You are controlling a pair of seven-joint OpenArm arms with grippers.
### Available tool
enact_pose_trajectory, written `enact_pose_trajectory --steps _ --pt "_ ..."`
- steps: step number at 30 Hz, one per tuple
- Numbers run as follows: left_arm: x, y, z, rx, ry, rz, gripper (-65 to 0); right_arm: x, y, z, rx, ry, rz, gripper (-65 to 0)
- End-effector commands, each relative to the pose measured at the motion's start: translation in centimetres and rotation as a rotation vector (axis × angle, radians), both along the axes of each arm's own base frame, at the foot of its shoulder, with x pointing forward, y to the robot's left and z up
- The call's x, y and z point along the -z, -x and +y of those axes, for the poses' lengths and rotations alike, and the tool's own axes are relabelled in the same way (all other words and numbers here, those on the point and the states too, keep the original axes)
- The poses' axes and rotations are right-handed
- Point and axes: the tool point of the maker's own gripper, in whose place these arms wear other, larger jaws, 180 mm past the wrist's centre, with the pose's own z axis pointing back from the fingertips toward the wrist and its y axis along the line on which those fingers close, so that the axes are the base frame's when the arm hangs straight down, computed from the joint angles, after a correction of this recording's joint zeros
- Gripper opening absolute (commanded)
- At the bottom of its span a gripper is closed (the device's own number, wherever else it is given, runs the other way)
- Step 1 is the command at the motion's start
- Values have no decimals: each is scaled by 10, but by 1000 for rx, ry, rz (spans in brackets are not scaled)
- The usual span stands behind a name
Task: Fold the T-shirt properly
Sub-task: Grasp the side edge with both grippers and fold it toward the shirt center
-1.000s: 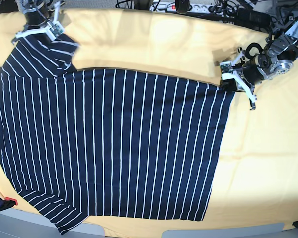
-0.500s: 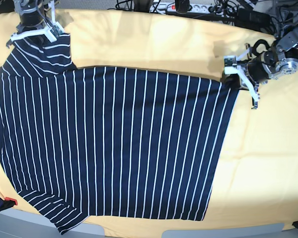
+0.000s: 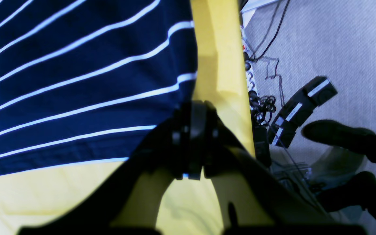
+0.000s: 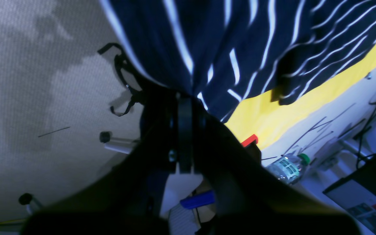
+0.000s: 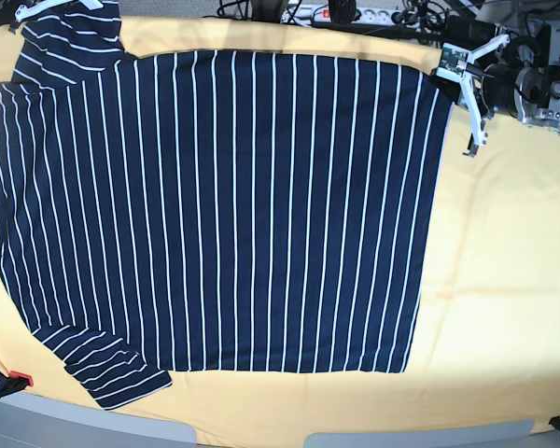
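The dark navy T-shirt (image 5: 243,215) with white pinstripes is spread out over most of the table, with one sleeve (image 5: 107,373) at the near left. My left gripper (image 5: 451,67) is at the far right, shut on the shirt's hem corner. In the left wrist view its fingertips (image 3: 190,143) pinch the striped edge (image 3: 109,98). My right gripper (image 5: 39,8) sits at the far left corner, mostly cut off by the frame. In the right wrist view it (image 4: 184,130) is shut on bunched shirt fabric (image 4: 227,49) that hangs past the table edge.
A yellow cloth (image 5: 504,280) covers the table under the shirt. A power strip and cables (image 5: 355,11) run along the far edge. A red clamp (image 5: 17,378) sits at the near left corner. A bottle (image 4: 287,164) stands below the table.
Both grippers have pulled the shirt's far edge toward the back of the table. The fold has opened and the shirt now is stretched out with its far edge held up off the table.
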Motion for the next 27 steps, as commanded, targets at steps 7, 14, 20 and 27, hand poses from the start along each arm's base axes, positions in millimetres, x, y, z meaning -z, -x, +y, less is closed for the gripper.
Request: enact_pose_trajectory --steps 7,14,20,27 --pt "-10 -1 6 -1 -18 1 -650 -9 -8 -5 -5 37 -53 -650" --pt "-17 4 -7 38 13 -14 -650 -49 -56 4 -88 76 -331 -650" --pt "-22 -9 -21 53 35 -129 -650 -55 -81 15 -165 33 -409 -650" --pt "-25 -60 -24 -12 11 -424 -650 -66 -136 27 -202 -84 -515 -650"
